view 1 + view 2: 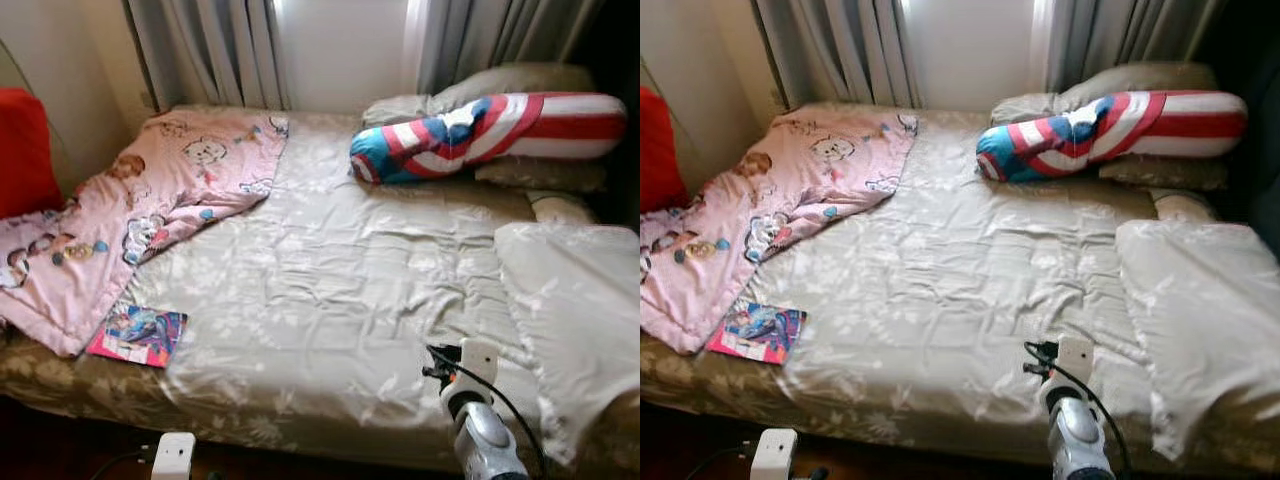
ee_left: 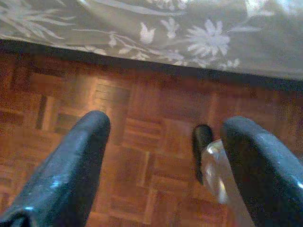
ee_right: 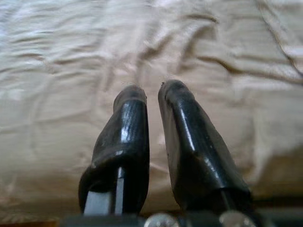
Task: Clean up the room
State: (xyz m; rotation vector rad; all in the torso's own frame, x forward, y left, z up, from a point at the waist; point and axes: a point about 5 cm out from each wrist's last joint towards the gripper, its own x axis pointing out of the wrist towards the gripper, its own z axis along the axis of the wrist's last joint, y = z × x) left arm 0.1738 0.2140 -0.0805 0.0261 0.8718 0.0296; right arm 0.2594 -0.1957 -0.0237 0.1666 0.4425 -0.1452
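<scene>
Tidying looks barely begun: pink blanket (image 1: 150, 210) rumpled at ten o'clock, book (image 1: 137, 335) at eight, right gripper (image 3: 152, 94) nearly closed and empty over the bed (image 1: 330, 300), left gripper (image 2: 163, 137) wide apart, empty.

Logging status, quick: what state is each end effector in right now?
Left end effector: open, empty, over the wooden floor.
Right end effector: shut, empty, over the bedsheet.

One bed (image 1: 330, 300) is seen, with one pink cartoon blanket (image 1: 130, 210), one striped bolster (image 1: 480, 135), one red cushion (image 1: 22, 150), one magazine (image 1: 137, 334) and three beige pillows (image 1: 570, 320).
</scene>
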